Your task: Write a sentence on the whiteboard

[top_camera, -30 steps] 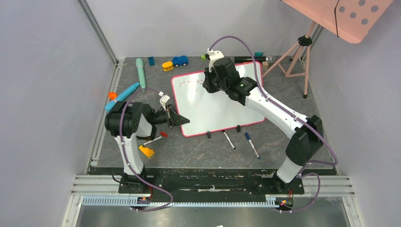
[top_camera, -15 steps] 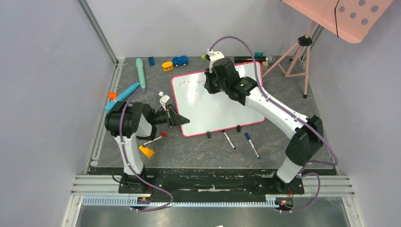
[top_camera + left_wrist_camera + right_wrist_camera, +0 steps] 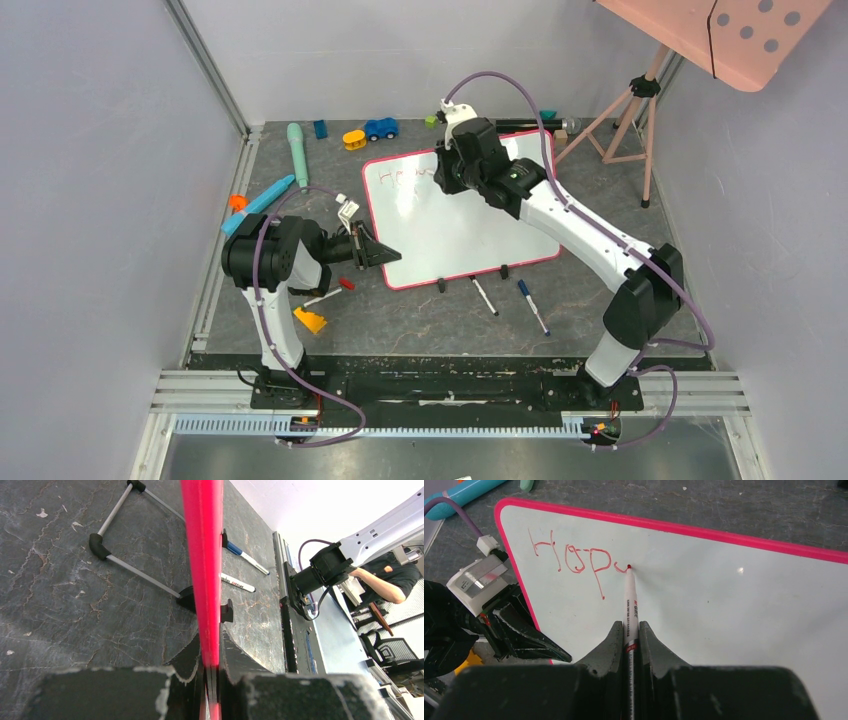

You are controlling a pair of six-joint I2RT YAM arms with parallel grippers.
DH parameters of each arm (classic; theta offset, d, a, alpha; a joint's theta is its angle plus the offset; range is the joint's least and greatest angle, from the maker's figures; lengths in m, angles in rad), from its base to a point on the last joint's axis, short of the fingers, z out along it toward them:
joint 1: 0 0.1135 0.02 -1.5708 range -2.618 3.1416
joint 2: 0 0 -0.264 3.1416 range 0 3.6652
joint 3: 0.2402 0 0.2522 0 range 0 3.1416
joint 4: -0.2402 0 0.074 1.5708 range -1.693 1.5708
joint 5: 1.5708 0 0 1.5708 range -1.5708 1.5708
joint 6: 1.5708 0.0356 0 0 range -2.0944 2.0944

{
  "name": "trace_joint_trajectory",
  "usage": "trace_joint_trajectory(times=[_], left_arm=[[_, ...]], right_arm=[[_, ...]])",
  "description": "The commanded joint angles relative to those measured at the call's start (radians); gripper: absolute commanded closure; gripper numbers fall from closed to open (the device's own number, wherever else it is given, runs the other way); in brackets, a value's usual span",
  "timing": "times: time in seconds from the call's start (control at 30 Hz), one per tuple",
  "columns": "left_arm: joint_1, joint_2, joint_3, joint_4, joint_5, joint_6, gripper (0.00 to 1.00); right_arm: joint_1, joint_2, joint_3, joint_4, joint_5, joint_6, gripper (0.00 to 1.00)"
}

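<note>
1. Dark grey, stone-patterned worktop (image 3: 420,320) fills a pale-walled booth, with both arm bases bolted at its near edge.
2. A large glossy whiteboard with a thin red-pink rounded frame (image 3: 450,230) sits in the middle of the worktop, reaching toward the far edge, its two small black feet on the near side.
3. The left gripper (image 3: 392,254) is clamped on the board's near-left frame edge. The left wrist view shows the red rim (image 3: 205,555) pinched between the closed black jaws.
4. The right gripper (image 3: 630,626) is closed on a slim white marker with a red tip (image 3: 631,600), above the board's far-left part.
5. The marker tip touches the white surface at the end of the red handwritten sentence (image 3: 574,560), which reads "Hop" plus the start of another letter, near the board's far-left corner.
6. Two loose pens lie on the worktop just in front of the board's near edge: one black-capped (image 3: 484,296), one blue-capped (image 3: 532,305).
7. A blue toy car (image 3: 380,128) and a yellow block (image 3: 354,139) lie near the far edge.
8. A pink perforated panel on a tripod (image 3: 745,35) stands at the far right corner.
</note>
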Motion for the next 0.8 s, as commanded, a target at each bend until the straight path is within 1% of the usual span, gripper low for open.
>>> trace_joint_trajectory(times=[0.0,0.3,0.77], left_arm=[[-0.013,-0.009,-0.016,0.049,0.008,0.124,0.98],[-0.012,-0.009,-0.015,0.049,0.008,0.124,0.98],[-0.012,-0.009,-0.015,0.049,0.007,0.123,0.98]], right_arm=[[-0.019,0.033,0.069,0.002,0.031,-0.006,1.0],[-0.019,0.046,0.069,0.006,-0.032,-0.001,1.0],[-0.019,-0.018,-0.056,0.023,-0.058,0.007,1.0]])
